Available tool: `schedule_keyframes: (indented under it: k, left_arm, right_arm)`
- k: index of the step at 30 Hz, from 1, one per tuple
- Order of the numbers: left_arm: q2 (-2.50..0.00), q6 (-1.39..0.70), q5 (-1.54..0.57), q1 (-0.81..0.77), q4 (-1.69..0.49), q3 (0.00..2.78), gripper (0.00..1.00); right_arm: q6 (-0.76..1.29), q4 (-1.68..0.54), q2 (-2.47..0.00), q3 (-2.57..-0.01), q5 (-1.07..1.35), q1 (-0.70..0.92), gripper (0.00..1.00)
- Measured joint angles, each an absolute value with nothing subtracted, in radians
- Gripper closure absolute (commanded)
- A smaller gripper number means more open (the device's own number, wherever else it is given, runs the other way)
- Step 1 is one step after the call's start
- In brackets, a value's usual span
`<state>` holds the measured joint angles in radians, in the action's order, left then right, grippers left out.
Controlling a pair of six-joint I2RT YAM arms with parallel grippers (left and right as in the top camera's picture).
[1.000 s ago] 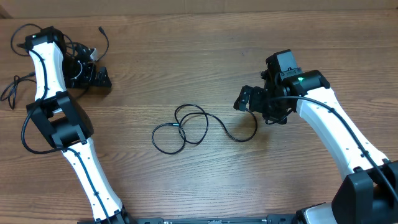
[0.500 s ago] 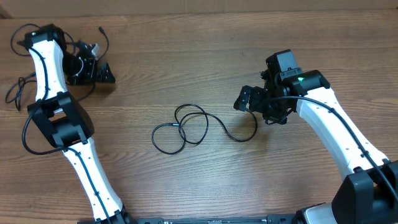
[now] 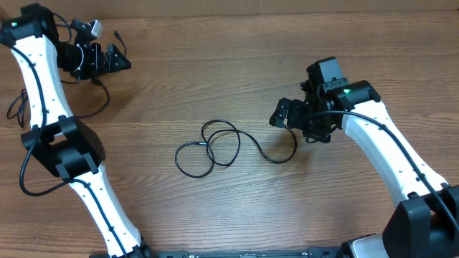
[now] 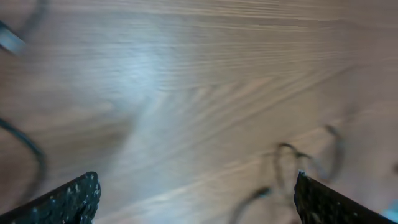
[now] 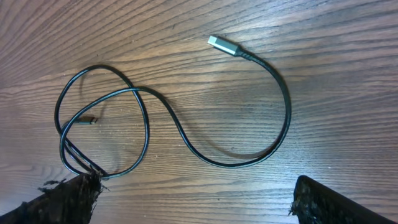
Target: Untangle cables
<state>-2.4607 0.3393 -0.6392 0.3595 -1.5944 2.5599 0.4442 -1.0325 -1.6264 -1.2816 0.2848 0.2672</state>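
One cable lies in loose, overlapping loops at the middle of the table (image 3: 215,215), touched by neither arm; one strand curves right to a silver plug (image 5: 221,44) just beside the right gripper (image 3: 281,115), whose jaws stand wide apart with nothing between them; farther back, near the far left corner, the left gripper (image 3: 118,59) hovers well apart from the loops, jaws likewise spread and empty; its wrist view is blurred.
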Motion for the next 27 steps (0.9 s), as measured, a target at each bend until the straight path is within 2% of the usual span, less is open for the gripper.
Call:
schedule_keyframes:
  k: [6,12,22,27]
  left_arm:
    - [-2.461,0.292,-0.793,0.352,-1.684,2.560,0.01]
    - [-2.461,0.289,-0.822,0.272,-1.687,2.560,0.00]
    - [-2.434,0.132,-0.619,0.045,-1.687,2.559,0.00]
    - [-2.261,0.056,-0.486,-0.035,-1.685,2.534,0.00]
  right_arm:
    - [0.444,-1.033,-1.626,-1.282,0.316,0.267,0.00]
    - [0.443,-1.037,-1.626,-1.282,0.329,0.267,0.00]
    - [0.444,-1.058,-1.626,-1.282,0.334,0.267,0.00]
    - [0.444,-1.054,-1.626,-1.282,0.334,0.267,0.00]
